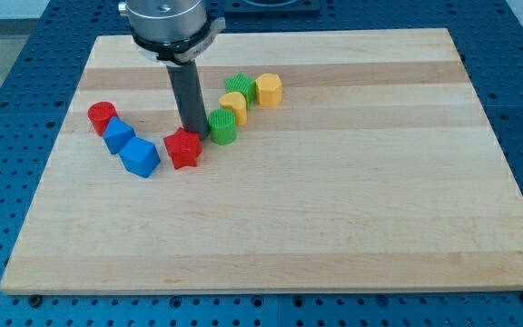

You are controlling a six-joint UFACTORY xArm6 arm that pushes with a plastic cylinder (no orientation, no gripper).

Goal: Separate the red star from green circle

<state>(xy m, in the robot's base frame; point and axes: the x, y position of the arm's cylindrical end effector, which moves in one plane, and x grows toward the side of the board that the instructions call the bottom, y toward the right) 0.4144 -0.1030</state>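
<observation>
The red star (183,149) lies left of the board's middle. The green circle (222,127) stands just to its upper right, a small gap between them. My tip (194,136) is at the lower end of the dark rod, set down between the two, touching or nearly touching the star's upper right edge and close to the green circle's left side.
A yellow block (233,106), a green block (240,88) and a yellow hexagon-like block (269,89) run up and right from the green circle. A red cylinder (103,116) and two blue blocks (118,134) (140,156) lie to the star's left. The wooden board (334,218) sits on a blue perforated table.
</observation>
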